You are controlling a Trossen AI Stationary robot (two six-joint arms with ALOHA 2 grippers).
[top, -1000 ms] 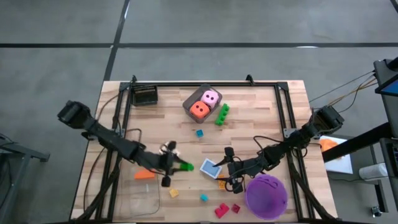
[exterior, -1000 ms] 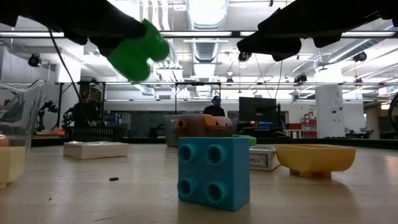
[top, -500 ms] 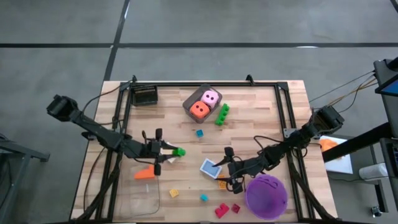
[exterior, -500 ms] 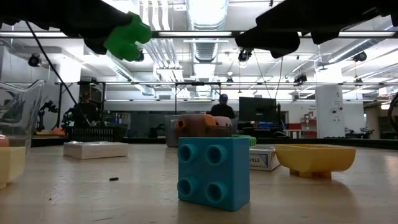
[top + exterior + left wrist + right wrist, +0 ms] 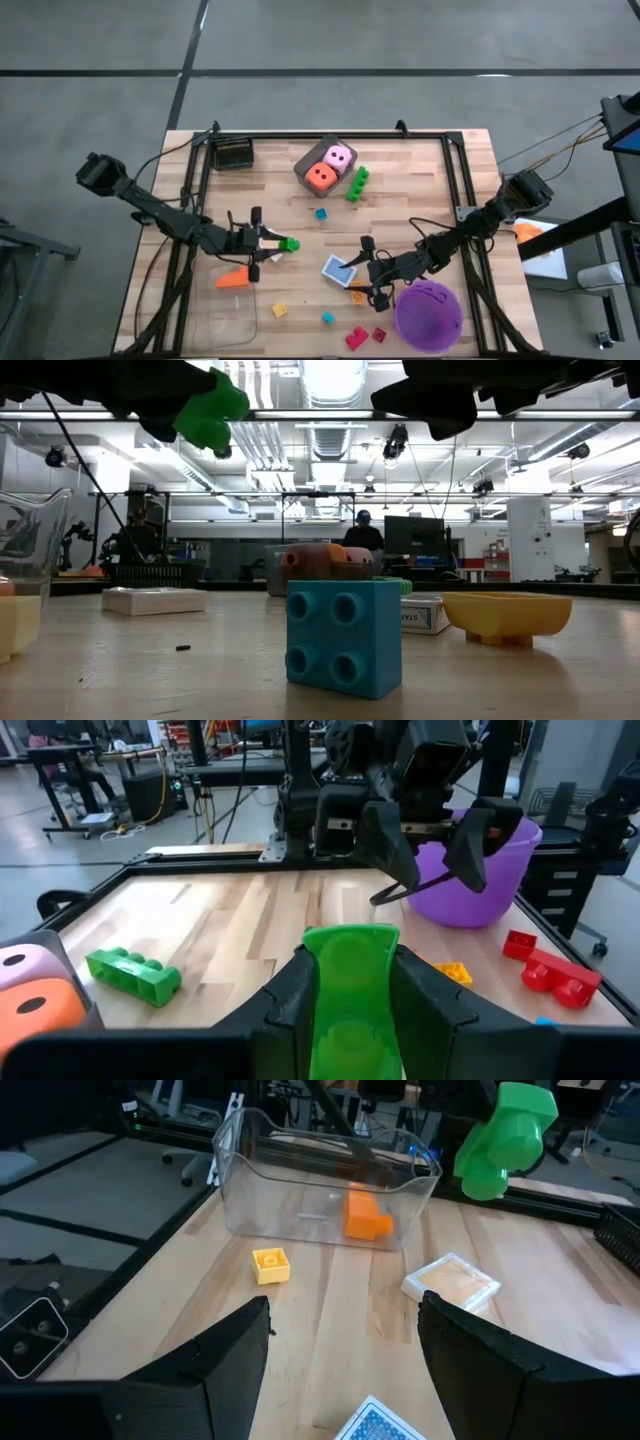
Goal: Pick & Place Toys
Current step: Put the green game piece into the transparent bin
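A wooden table (image 5: 270,190) edged by a dark metal frame stands on a grey floor, with a workshop of benches and monitors behind it, where two people show far off in the low view. The left gripper (image 5: 262,244) hangs above the table's left-centre, its fingers clamped on a small green brick (image 5: 289,243) that is lifted clear of the wood. Just beside it lies a flat orange tile (image 5: 232,280), and near the front edge stands the clear plastic tray (image 5: 325,1175), which in the right wrist view holds an orange piece. A small yellow brick (image 5: 280,310) sits near the tray.

The right gripper (image 5: 372,272) hovers right of centre with its fingers spread wide and nothing between them; a blue tile (image 5: 338,269) lies just beside it. The purple bucket (image 5: 428,315) stands close by at the front right, with red bricks (image 5: 357,337) and a small blue brick (image 5: 327,318) near its base.

Toward the back, the orange die (image 5: 319,176) and pink die (image 5: 338,157) sit together in a grey holder, a long green brick (image 5: 356,184) just beside them and another small blue brick (image 5: 321,213) near the middle. A dark basket (image 5: 233,153) occupies the back left corner. Bare wood lies open between the two grippers and along the back right of the table.
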